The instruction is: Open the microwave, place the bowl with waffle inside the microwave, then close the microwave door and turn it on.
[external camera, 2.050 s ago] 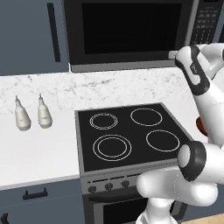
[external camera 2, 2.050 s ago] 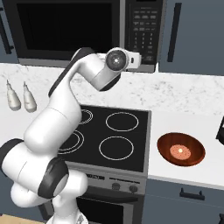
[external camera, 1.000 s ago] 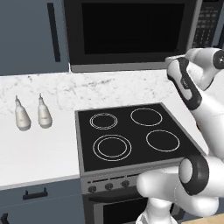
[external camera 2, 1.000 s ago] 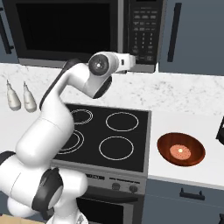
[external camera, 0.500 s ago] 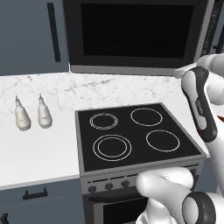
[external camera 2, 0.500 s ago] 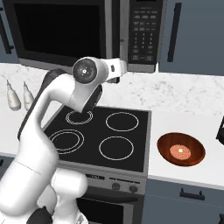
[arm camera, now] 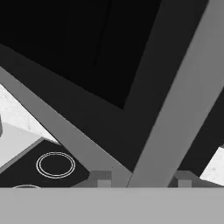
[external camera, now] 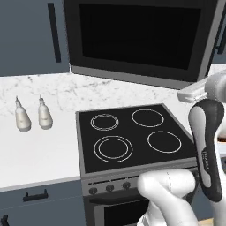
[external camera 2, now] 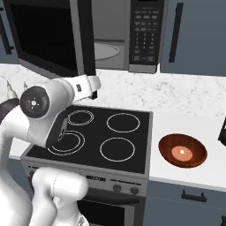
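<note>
My two-finger gripper (arm camera: 141,180) has its tips apart, straddling the lower corner of the large dark glass microwave door (external camera 2: 48,37), which stands swung out from the grey-steel microwave (external camera 2: 121,35). The glossy reddish-brown bowl (external camera 2: 182,150) holding the small orange-brown waffle (external camera 2: 182,152) sits on the white marble counter (external camera 2: 194,99), just right of the black four-ring stove (external camera 2: 97,137).

Only tiny, unreadable lettering shows on the arm (external camera: 205,159).

Microwave door (external camera 2: 48,37) swung open, grey microwave (external camera 2: 132,35) interior exposed; waffle (external camera 2: 182,152) sits in the bowl (external camera 2: 167,152).
</note>
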